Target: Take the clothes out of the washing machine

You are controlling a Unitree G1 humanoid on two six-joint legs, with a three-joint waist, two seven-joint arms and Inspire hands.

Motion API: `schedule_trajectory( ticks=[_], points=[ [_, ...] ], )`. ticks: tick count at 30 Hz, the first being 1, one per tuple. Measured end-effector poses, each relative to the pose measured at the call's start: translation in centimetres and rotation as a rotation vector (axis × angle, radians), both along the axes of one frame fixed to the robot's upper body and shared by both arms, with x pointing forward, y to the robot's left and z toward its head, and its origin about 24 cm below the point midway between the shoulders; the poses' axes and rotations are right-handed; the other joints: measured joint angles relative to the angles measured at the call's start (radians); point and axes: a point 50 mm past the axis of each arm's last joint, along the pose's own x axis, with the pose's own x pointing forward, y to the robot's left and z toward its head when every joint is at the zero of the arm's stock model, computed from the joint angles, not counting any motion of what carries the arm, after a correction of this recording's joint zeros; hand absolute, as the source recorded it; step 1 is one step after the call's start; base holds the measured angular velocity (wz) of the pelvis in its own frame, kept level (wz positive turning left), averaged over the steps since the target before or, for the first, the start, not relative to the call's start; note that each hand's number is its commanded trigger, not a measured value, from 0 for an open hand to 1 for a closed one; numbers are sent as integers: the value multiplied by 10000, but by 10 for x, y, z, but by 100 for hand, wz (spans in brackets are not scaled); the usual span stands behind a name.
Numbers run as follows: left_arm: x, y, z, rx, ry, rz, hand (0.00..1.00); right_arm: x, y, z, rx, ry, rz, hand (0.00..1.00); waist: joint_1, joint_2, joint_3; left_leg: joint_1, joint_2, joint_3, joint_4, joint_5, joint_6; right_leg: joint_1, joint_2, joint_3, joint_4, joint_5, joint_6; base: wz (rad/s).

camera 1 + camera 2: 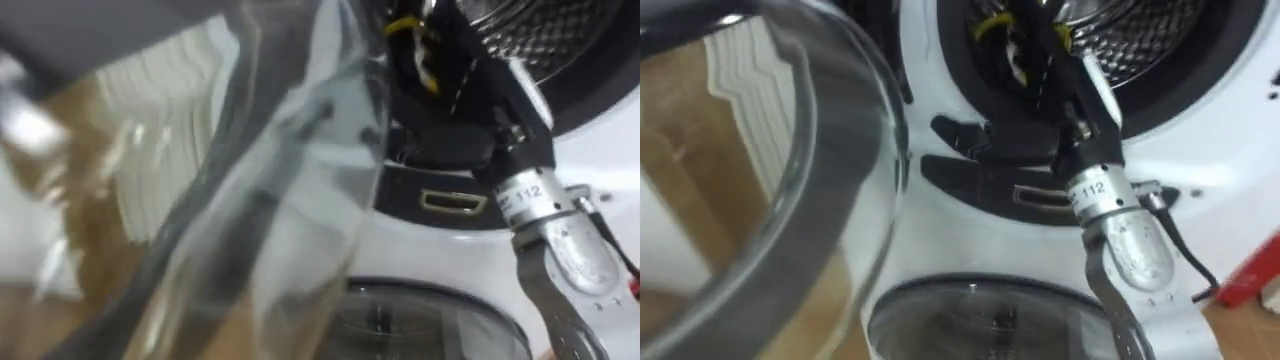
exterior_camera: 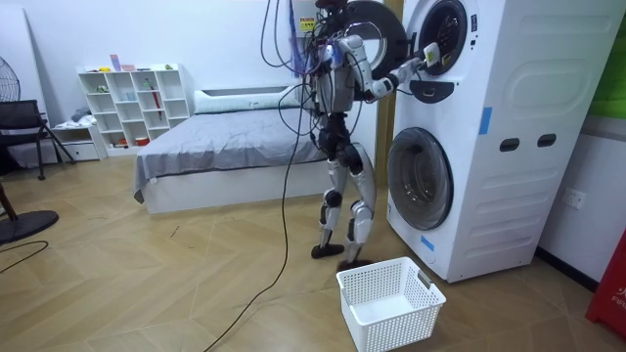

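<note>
the right hand (image 1: 1025, 140) is black, set on a silver-grey metal forearm with a smooth rounded plate, a small white label with dark digits at the wrist and a thin black cable along its side; the room view shows a silver-grey body with dark joints and cables bunched at the shoulders

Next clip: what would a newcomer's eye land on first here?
The open glass door of the upper machine looms across the left of the eye views. Right of it, the robot's right hand reaches into the perforated drum. In the room view, a white basket sits on the floor by the robot's feet, before the lower machine.
</note>
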Motion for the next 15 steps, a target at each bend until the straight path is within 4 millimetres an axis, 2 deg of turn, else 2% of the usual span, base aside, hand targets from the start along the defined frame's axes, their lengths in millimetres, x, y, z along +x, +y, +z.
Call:
schedule_trajectory(
  ticks=[1,2,4,6,8,12,14,15],
  points=[
    [-1,-1,-1,-44,14,24,0,0,0,1,-14,-29,-20,0,33,117,-46,112,108,27,-85,-32,-58,121,95,4,-186,108,-19,-8],
    [-11,0,-2,-47,263,197,0,-1,-2,3,-55,-97,-67,0,248,268,-122,326,257,96,-304,-39,-74,463,259,34,-626,272,-140,-27],
    [-16,4,-2,39,339,584,0,-1,-3,4,-102,-150,-127,0,449,349,-154,684,413,206,-576,-61,-140,973,434,94,-1209,349,-133,-24],
    [-32,9,-2,111,650,989,0,-1,-3,8,-107,-312,-124,0,381,328,-152,937,604,230,-1043,-96,-265,1123,709,286,-1540,472,-214,-22],
    [-37,10,-3,91,879,1095,0,-1,-10,10,-160,-362,-339,0,387,196,-137,1007,685,237,-1148,-122,-313,1248,802,286,-1763,517,-253,-4],
    [-44,8,-5,-20,1139,1149,0,-2,-8,18,-45,-680,-190,0,284,-20,43,1092,811,198,-1315,-162,-382,1341,953,275,-1893,586,-338,-2],
    [-43,6,-6,-93,1120,1138,0,-2,-10,21,147,-763,-202,0,270,-84,97,1043,849,193,-1317,-204,-442,1267,999,285,-1886,642,-376,-3],
    [-42,4,-6,-125,1088,1129,0,-2,-11,22,243,-786,-191,0,265,-121,81,996,879,193,-1325,-242,-439,1195,1035,287,-1874,684,-398,-5]
  ],
)
